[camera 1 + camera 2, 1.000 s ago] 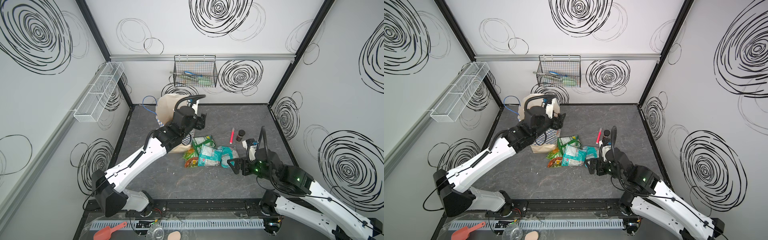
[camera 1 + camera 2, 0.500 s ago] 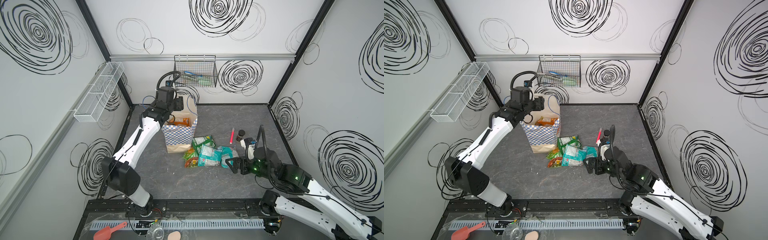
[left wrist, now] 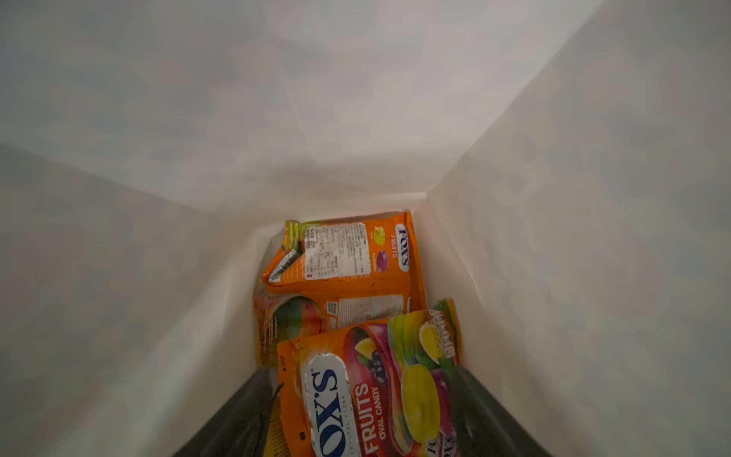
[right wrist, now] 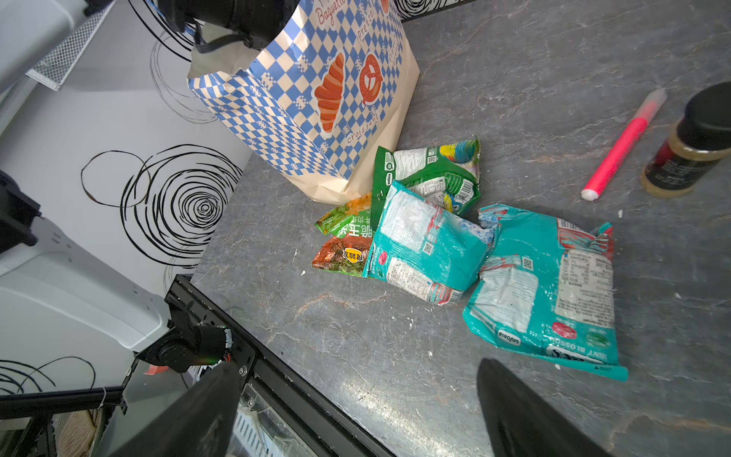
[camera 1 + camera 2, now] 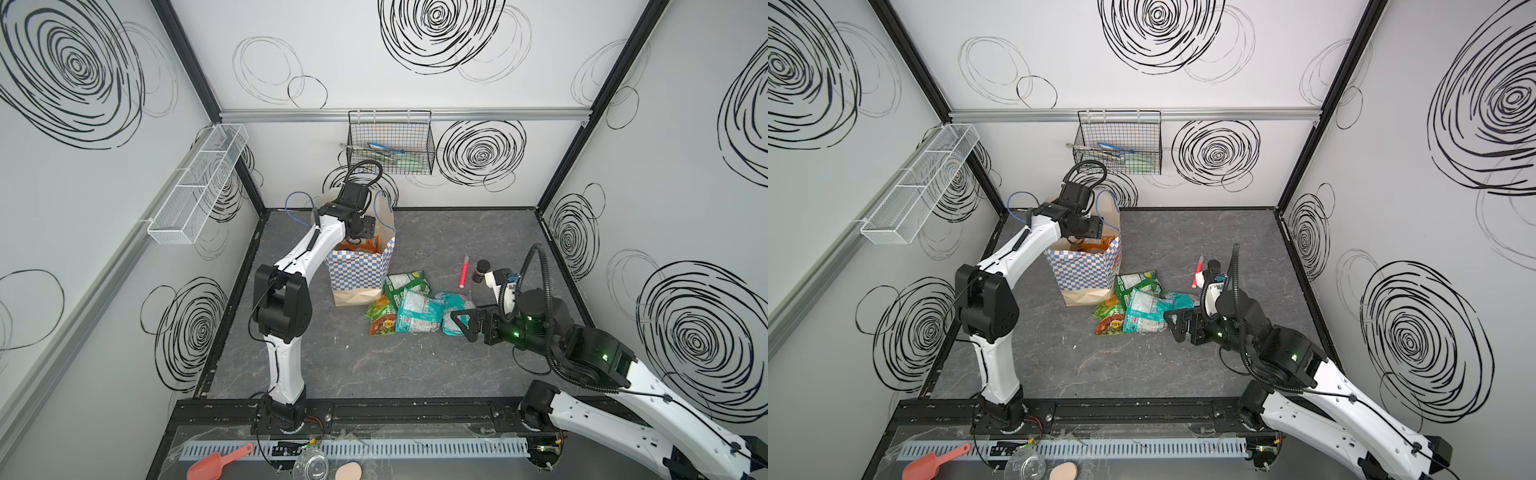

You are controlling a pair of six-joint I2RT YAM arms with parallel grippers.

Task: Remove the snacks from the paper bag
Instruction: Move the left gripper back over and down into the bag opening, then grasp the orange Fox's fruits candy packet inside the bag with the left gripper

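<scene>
The paper bag (image 5: 359,274) (image 5: 1084,270) stands upright at the back left of the grey table, checked blue and white over a tan base. My left gripper (image 3: 362,372) reaches down inside it, open, its fingers (image 3: 241,415) on either side of an orange Fox's snack packet (image 3: 375,387). A second orange packet (image 3: 348,257) lies deeper in the bag. Outside, by the bag's base, lie a green packet (image 4: 431,170), two teal packets (image 4: 427,245) (image 4: 550,289) and one small green-and-orange one. My right gripper (image 5: 461,326) (image 4: 360,366) hovers open beside the teal packet, holding nothing.
A red marker pen (image 5: 462,272) and a small dark jar (image 5: 482,270) lie right of the packets. A wire basket (image 5: 390,143) hangs on the back wall and a white mesh shelf (image 5: 195,187) on the left wall. The black front rail (image 5: 374,411) edges the table.
My left arm has swung back from over the bag's front right, and its gripper has gone down into the bag's mouth. The right arm has barely moved.
</scene>
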